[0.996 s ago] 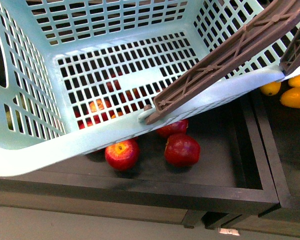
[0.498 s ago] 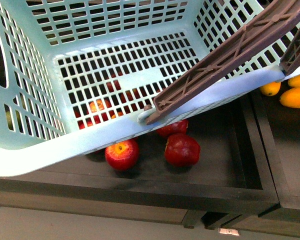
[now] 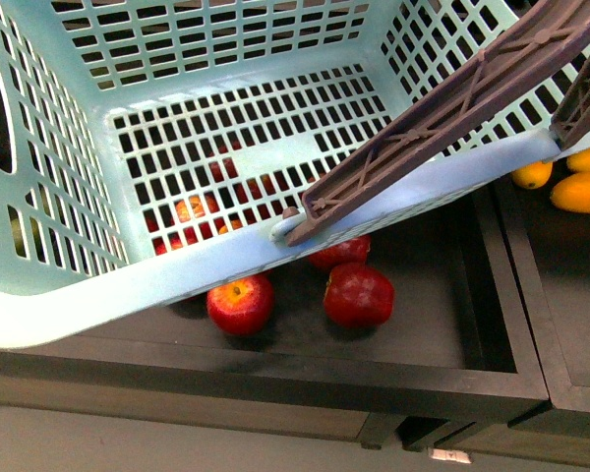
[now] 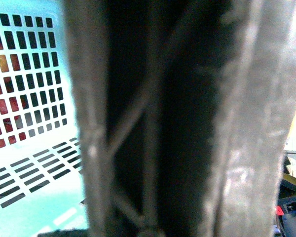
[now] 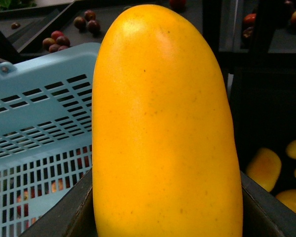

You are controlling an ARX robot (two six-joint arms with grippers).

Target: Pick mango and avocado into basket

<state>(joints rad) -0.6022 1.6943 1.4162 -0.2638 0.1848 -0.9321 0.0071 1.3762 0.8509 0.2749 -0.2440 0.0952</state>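
Presently the mango (image 5: pixel 163 123) fills the right wrist view, upright, clamped between the dark fingers of the right gripper (image 5: pixel 167 224). It is near the teal basket (image 5: pixel 39 94) but not yet inside. No avocado shows in any view.

Over the last second the front view is unchanged. The basket hangs tilted over a dark tray (image 3: pixel 275 379) of red apples (image 3: pixel 240 303), with no fruit in it and its brown handle (image 3: pixel 452 100) raised. Judgement: the deposit remains outstanding.

Neither arm appears in the front view. The left gripper's fingers are not seen beside the blurred handle, so I cannot tell its state; that arm probably bears the basket.
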